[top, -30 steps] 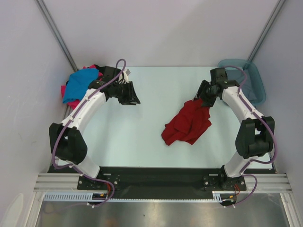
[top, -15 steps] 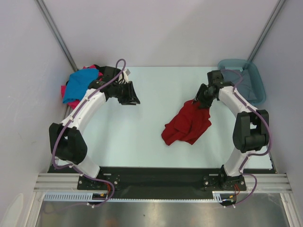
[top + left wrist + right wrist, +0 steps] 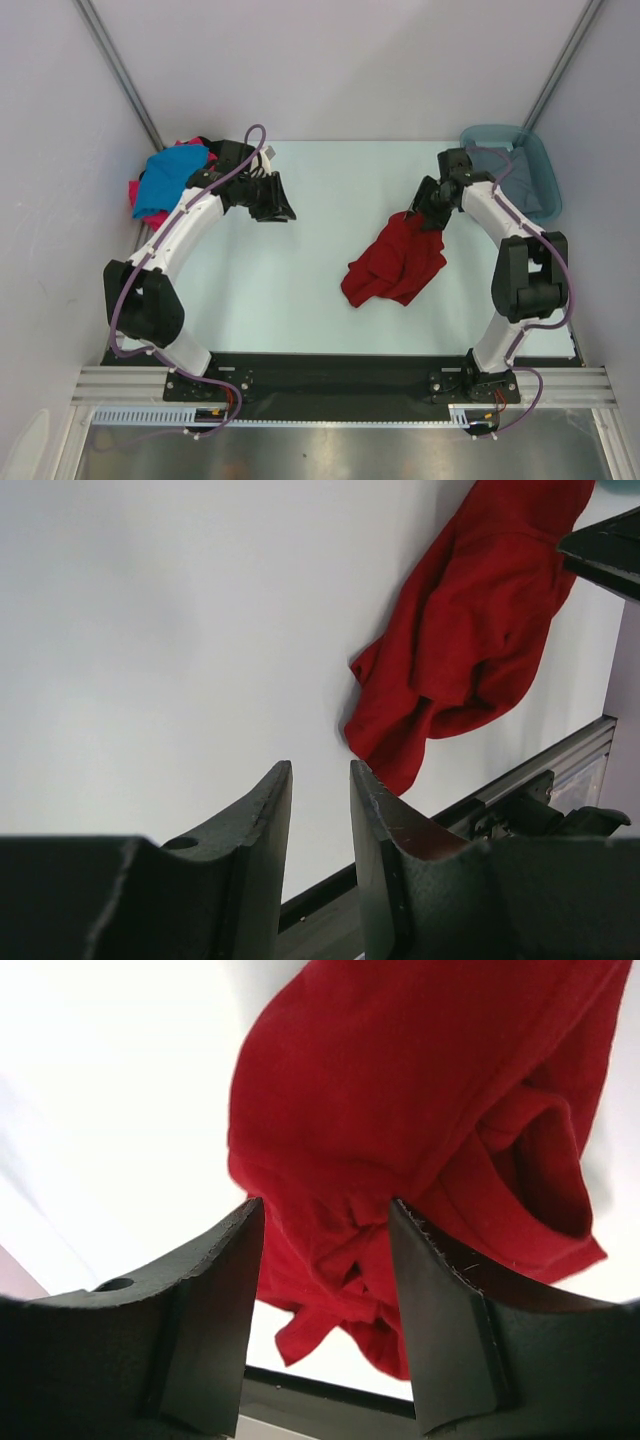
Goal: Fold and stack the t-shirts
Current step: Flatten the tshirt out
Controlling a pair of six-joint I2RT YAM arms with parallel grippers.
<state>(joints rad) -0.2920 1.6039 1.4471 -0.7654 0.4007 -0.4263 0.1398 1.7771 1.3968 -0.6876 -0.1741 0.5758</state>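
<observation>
A dark red t-shirt (image 3: 396, 262) lies crumpled on the white table right of centre; the wrist views also show the red shirt (image 3: 470, 630) (image 3: 400, 1080). My right gripper (image 3: 425, 214) (image 3: 325, 1205) hovers at the shirt's far end. Its jaws stand open, with the cloth showing below the gap and nothing pinched. A bright blue t-shirt (image 3: 170, 178) tops a pile at the far left, over a hot pink t-shirt (image 3: 135, 195) and a black t-shirt (image 3: 200, 143). My left gripper (image 3: 276, 203) (image 3: 320, 768) sits just right of that pile, narrowly open and empty.
A teal plastic tub (image 3: 520, 140) stands at the far right corner behind the right arm; something greyish shows inside it. White walls close in the table on three sides. A black rail (image 3: 320, 370) runs along the near edge between the arm bases.
The right arm's elbow has swung inward and its gripper has come down slightly over the red shirt's far end. The shirt and the left arm have not moved.
</observation>
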